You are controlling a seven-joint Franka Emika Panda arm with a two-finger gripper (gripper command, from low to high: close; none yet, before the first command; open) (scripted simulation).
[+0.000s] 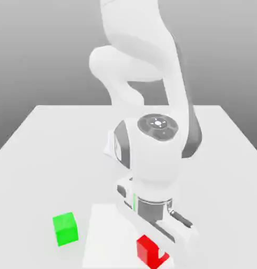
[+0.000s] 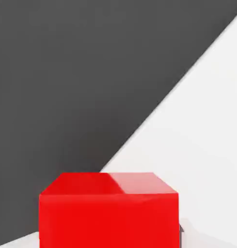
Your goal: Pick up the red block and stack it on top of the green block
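Exterior view, read from left to right: the green block [image 1: 65,229] sits alone on the white tabletop [image 1: 41,142], toward that view's left. A flat white panel on the tabletop separates it from the gripper [image 1: 157,251], which is low over the tabletop toward the view's right. The red block [image 1: 148,249] sits at the gripper, partly covered by the gripper body. The red block is a cube and has no long axis to align.

Gripper state: the jaws are drawn in against the red block. The frames do not confirm whether the block is already off the tabletop.

Governing relation for the coming move: the green block lies toward the exterior view's left of the gripper, apart from it, at roughly the same depth in the scene. In judgement, the carry therefore runs leftward across that view after a lift that raises the red block above the top face of the green block. The approach to the green block appears unobstructed.

Differences between views:
- The exterior view supplies the offset between the two blocks and the posture of the arm [image 1: 146,79] above them.
- Hand view presents the red block [image 2: 109,210] very close to the camera, with its top face and one side face square to the lens, which suggests a centred grip. Behind it are white tabletop [image 2: 207,121] and a dark background.
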